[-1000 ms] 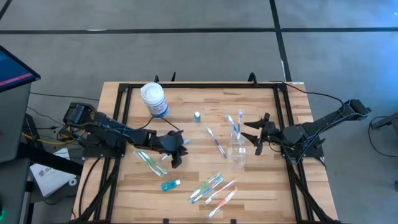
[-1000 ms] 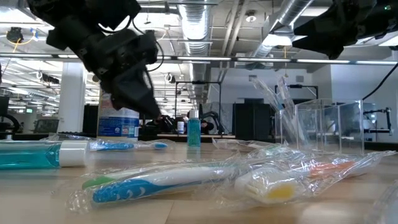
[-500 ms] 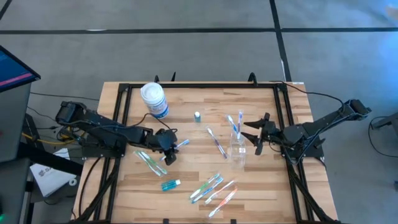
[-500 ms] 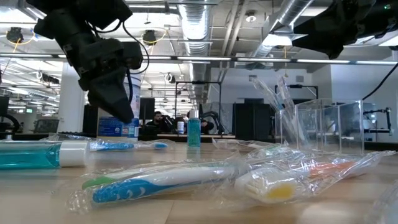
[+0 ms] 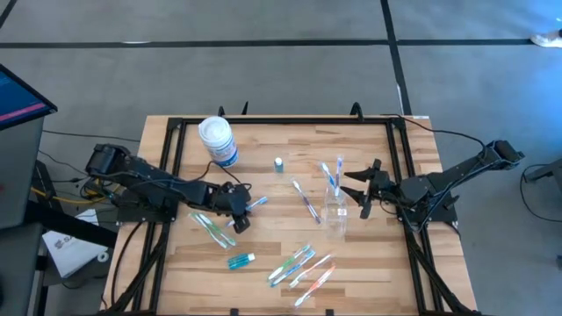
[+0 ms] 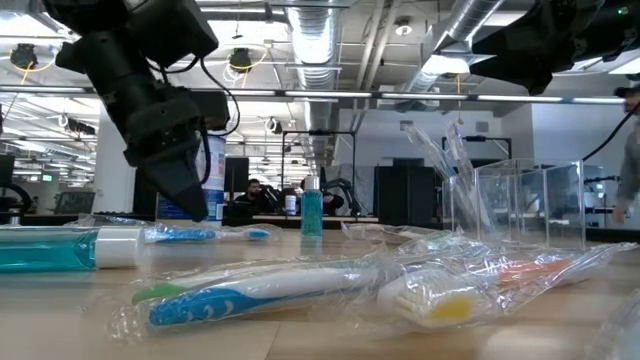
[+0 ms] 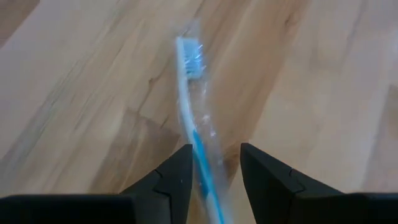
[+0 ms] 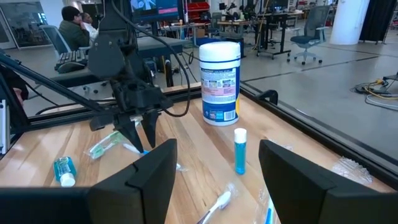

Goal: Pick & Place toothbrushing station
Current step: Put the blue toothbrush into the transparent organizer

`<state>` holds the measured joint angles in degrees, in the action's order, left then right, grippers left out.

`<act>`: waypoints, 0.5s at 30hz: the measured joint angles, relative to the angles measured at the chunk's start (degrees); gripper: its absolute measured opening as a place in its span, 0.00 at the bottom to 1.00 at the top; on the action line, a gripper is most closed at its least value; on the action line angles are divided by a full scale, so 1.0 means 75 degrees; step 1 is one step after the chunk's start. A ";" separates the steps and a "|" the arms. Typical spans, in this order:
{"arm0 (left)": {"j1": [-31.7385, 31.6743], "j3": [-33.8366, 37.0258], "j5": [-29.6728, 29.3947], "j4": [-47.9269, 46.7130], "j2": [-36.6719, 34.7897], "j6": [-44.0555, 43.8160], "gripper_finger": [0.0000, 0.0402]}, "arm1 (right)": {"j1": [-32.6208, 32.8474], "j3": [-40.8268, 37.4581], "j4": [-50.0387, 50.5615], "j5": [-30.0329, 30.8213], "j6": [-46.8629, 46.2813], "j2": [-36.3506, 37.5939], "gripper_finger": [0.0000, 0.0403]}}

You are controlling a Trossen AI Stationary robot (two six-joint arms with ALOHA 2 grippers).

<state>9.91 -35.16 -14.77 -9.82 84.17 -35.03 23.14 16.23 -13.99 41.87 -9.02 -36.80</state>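
Note:
My left gripper (image 5: 243, 213) stands open over the table's left middle, tipped steeply down, its fingers on either side of a blue-and-white toothbrush (image 7: 194, 124) in a clear wrapper that lies flat on the wood (image 5: 256, 204). At the right, my right gripper (image 5: 363, 195) hangs open and level beside the small clear cup (image 5: 335, 218), which holds upright toothbrushes (image 5: 332, 175). More wrapped toothbrushes lie at the left (image 5: 213, 226), in the middle (image 5: 306, 200) and near the front edge (image 5: 299, 265). One teal tube (image 5: 278, 164) stands upright. Another teal tube (image 5: 240, 261) lies flat. My left gripper straddles the toothbrush's handle (image 7: 202, 171), coming slantwise from above, with its fingers lying along the brush. The wrapper runs close to one finger (image 7: 180, 177); whether it touches, I cannot tell. The brush lies flat on the table.
A white canister with a blue label (image 5: 217, 140) stands at the far left of the table. A black frame (image 5: 176, 132) edges the table's sides. Bare wood shows between the middle toothbrush and the far edge. People sit in the room beyond.
My left gripper has drawn a little toward the table's left edge, sunk slightly and tipped its fingers further down. The blue-and-white toothbrush now shows on the wood just beyond its fingers. My right arm has kept still.

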 joint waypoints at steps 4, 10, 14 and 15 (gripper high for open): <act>0.0000 0.0003 -0.0048 -0.0043 0.0160 -0.0002 0.31 | 0.0000 0.0000 0.0001 0.0000 0.0000 -0.0002 0.54; 0.0000 0.0003 -0.0002 -0.0041 0.0429 -0.0176 0.30 | 0.0000 0.0000 0.0002 0.0000 0.0000 -0.0003 0.54; 0.0000 0.0003 0.0001 -0.0029 0.0485 -0.0191 0.30 | 0.0000 0.0000 0.0002 0.0000 0.0000 -0.0001 0.54; 0.0000 0.0003 0.0002 -0.0033 0.0485 -0.0210 0.30 | 0.0000 0.0000 0.0002 0.0000 0.0000 0.0000 0.54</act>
<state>9.91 -35.14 -14.76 -10.07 87.81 -36.61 23.14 16.23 -13.98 41.87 -9.02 -36.80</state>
